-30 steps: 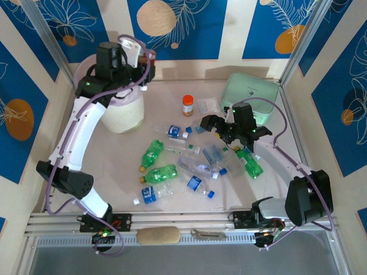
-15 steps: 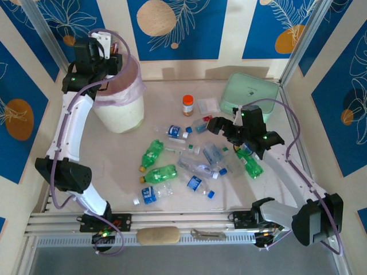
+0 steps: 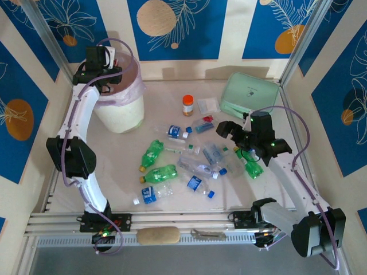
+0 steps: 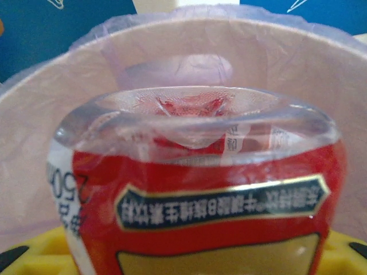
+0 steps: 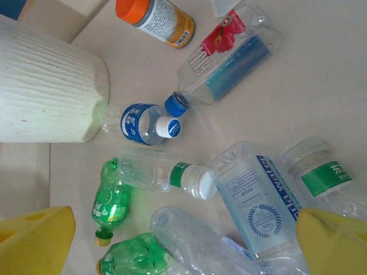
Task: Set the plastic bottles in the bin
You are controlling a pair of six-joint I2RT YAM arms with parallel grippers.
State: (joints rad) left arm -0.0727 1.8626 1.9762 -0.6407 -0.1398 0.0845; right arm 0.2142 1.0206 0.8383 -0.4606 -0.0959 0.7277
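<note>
We see the bin (image 3: 121, 109), a tall round white bucket lined with a translucent pink bag, standing upright at the upper left of the top view. The bottles (image 3: 195, 183) lie on their sides in a loose scatter across the middle of that frame, mostly clear with blue labels and caps, with a green bottle (image 3: 152, 152) at the cluster's left edge. In the left wrist view, a clear red-labelled bottle (image 4: 200, 195) fills the lower centre, its base toward us and the bin's pink-lined inside behind it.
</note>
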